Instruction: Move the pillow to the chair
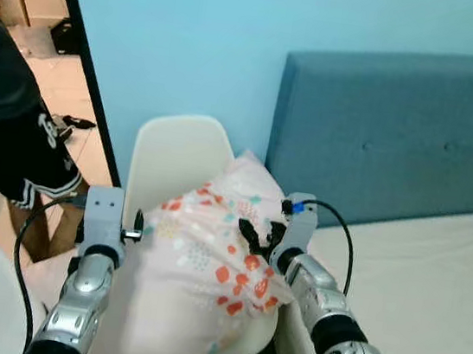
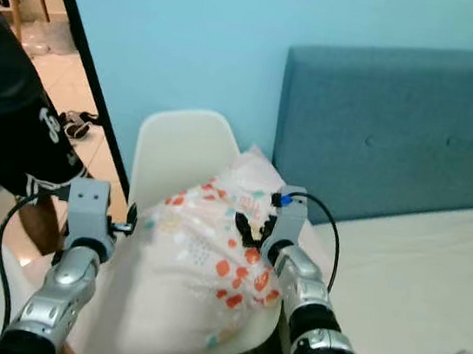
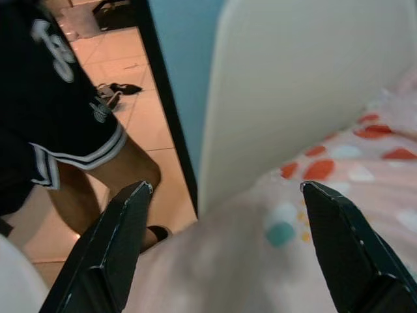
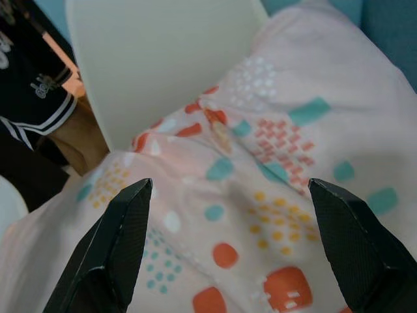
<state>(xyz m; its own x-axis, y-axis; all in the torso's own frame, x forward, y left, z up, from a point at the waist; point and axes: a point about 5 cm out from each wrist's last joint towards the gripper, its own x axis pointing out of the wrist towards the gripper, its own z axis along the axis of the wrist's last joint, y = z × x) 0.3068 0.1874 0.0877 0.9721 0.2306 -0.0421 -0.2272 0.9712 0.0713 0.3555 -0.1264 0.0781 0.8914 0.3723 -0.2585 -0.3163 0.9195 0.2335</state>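
The two silver forearms are nearest you, rising from the lower edge of the head views. Between them stands the pillow (image 1: 199, 259), pale pink with orange and teal patches. It rests on the white chair (image 1: 174, 156), leaning against the backrest, with its upper corner reaching toward the blue headboard (image 1: 400, 129).

The left gripper (image 3: 225, 244) sits at the pillow's left flank. Its jaws are spread wide, and the fabric lies between and below the fingertips (image 3: 133, 195) without being pinched. The right gripper (image 4: 228, 241) sits at the pillow's right flank, over the patterned face. Its jaws are likewise spread apart, with nothing clamped.

Judge the placement as essentially done: the pillow is on the chair and neither gripper holds it.

Note the following hazards:
- The pillow appears to overhang the front of the seat. If you draw either arm back while a finger drags on the fabric, the pillow could slide forward off the chair.
- The right arm's cable (image 1: 340, 221) loops close to the pillow. It could snag the cover on retraction.
- A person (image 1: 15, 139) in dark shorts stands just beside the chair on the left, on the tiled floor (image 1: 73, 94). A wide outward swing of the left arm could strike them.
- The bed (image 1: 415, 279) lies to the right; keep the right elbow clear of it.
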